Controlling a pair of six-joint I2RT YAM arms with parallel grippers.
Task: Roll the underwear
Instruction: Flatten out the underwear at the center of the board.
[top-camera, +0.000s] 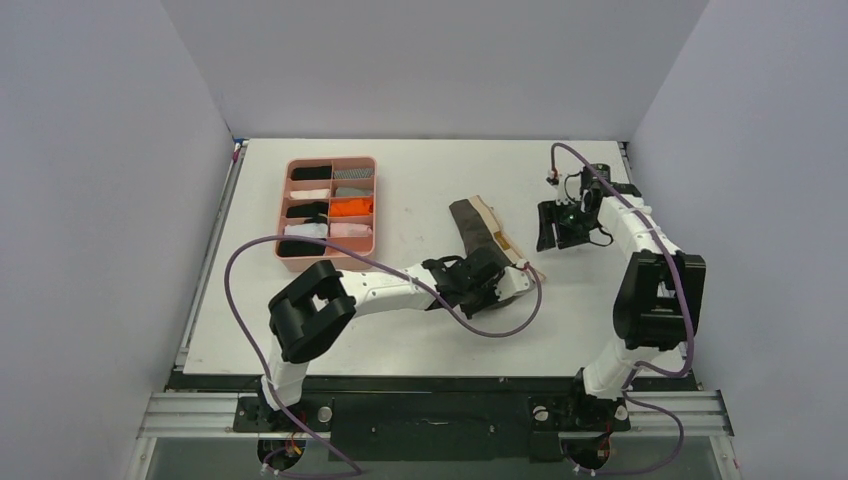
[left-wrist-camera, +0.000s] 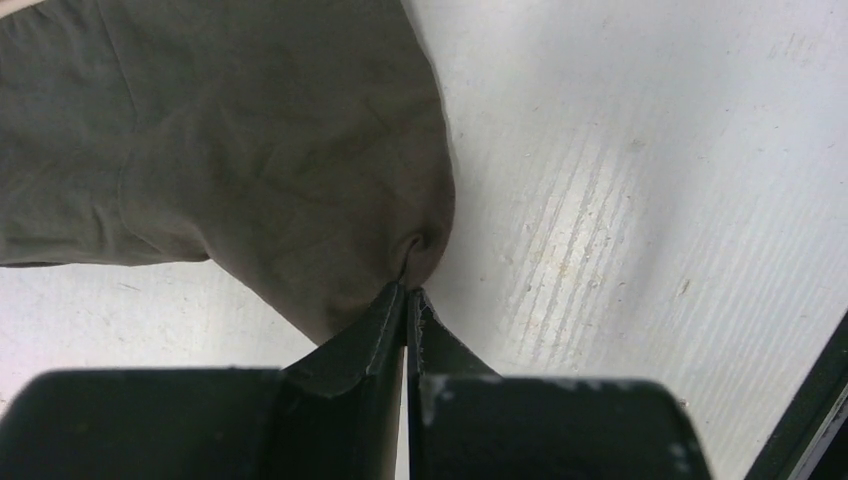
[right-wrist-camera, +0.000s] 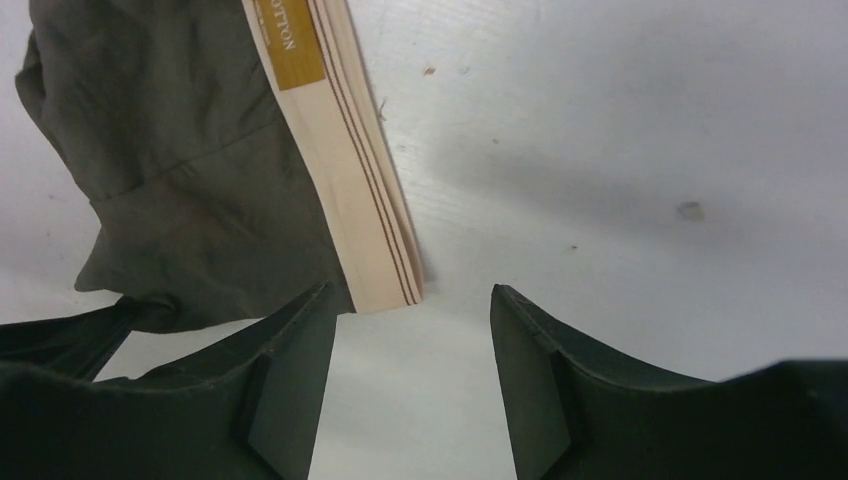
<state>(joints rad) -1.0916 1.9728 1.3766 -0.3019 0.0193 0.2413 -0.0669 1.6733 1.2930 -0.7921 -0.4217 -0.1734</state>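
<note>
The left gripper (left-wrist-camera: 408, 295) has its fingers pressed together on a small pucker at the edge of the underwear (left-wrist-camera: 250, 150) — a pinch on the dark cloth at the garment's near end. The right gripper (right-wrist-camera: 411, 292) stands open and holds nothing, its jaws apart above the table (right-wrist-camera: 620, 150), with the end of the beige waistband (right-wrist-camera: 345, 170) just in front of them.

The garment lies flat near the middle of the table, to the right of the pink tray (top-camera: 330, 160), and shows no turn of a roll yet. So this looks like the set-up for the first turn. The next move probably calls for the right gripper to close on the waistband end beside the left pinch — then both lift and tuck that edge over together, evenly, so the roll starts straight.
</note>
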